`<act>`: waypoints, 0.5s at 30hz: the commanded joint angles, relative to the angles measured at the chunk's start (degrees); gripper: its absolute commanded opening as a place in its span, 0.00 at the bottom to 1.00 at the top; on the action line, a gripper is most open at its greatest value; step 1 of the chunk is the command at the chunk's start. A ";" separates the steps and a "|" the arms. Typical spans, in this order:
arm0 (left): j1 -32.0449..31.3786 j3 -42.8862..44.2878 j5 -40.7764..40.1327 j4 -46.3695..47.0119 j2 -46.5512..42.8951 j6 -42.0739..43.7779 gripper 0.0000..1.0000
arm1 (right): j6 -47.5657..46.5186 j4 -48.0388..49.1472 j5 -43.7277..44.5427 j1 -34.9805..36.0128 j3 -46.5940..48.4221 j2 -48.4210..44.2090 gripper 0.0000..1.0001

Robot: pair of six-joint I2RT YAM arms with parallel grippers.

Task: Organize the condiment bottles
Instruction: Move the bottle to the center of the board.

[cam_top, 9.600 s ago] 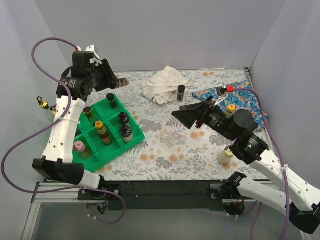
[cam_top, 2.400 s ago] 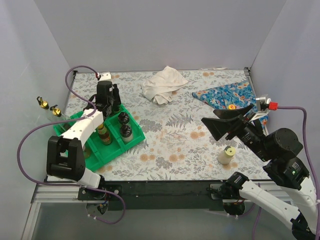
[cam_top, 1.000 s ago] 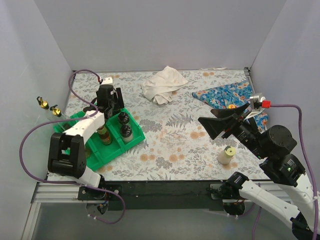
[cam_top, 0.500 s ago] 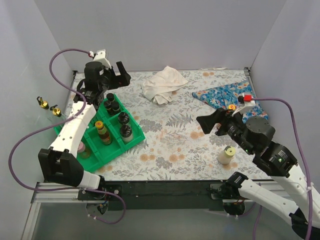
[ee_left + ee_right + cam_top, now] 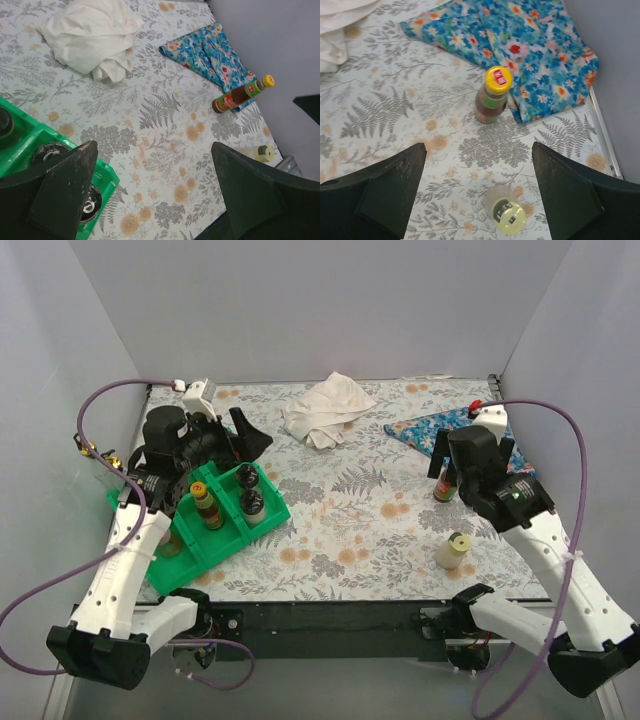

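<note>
The green tray [image 5: 225, 540] at the left holds several condiment bottles: a yellow-capped one [image 5: 205, 505] and two black-capped jars [image 5: 247, 478] [image 5: 252, 503]. My left gripper [image 5: 240, 435] [image 5: 153, 150] hangs open and empty above the tray's right end, and my arm hides the back compartments. A brown bottle with a yellow cap [image 5: 443, 485] [image 5: 492, 95] stands by the blue cloth. A cream bottle [image 5: 453, 550] [image 5: 507, 212] stands nearer the front edge. Above and between these two my right gripper [image 5: 450, 455] [image 5: 479, 147] points down, open and empty.
A crumpled white cloth [image 5: 325, 410] lies at the back middle. A blue flowered cloth [image 5: 450, 425] lies at the back right, against the side wall. The table's metal edge [image 5: 602, 135] runs well right of the brown bottle.
My left gripper has opened, lifted off the tray's back compartments and drawn back toward me. My right arm has swung to the back right and now points down over the two loose bottles.
</note>
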 commanded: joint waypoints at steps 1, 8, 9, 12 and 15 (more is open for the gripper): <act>0.03 -5.73 7.40 0.91 -2.85 0.71 0.98 | -6.27 5.85 -10.82 -14.24 1.34 3.08 0.94; -0.06 -8.20 10.32 2.33 -4.61 -0.43 0.98 | -11.55 14.29 -26.31 -26.94 -1.12 10.37 0.89; 0.03 -7.59 10.50 2.24 -4.61 -0.52 0.98 | -12.33 14.91 -26.31 -27.38 -1.65 11.16 0.88; -0.06 -6.79 11.11 2.06 -5.14 -1.22 0.98 | -13.83 18.77 -27.28 -28.78 -3.05 13.45 0.82; 0.03 -6.44 11.11 2.41 -6.19 -2.72 0.98 | -15.06 21.42 -29.65 -29.23 -3.67 15.73 0.79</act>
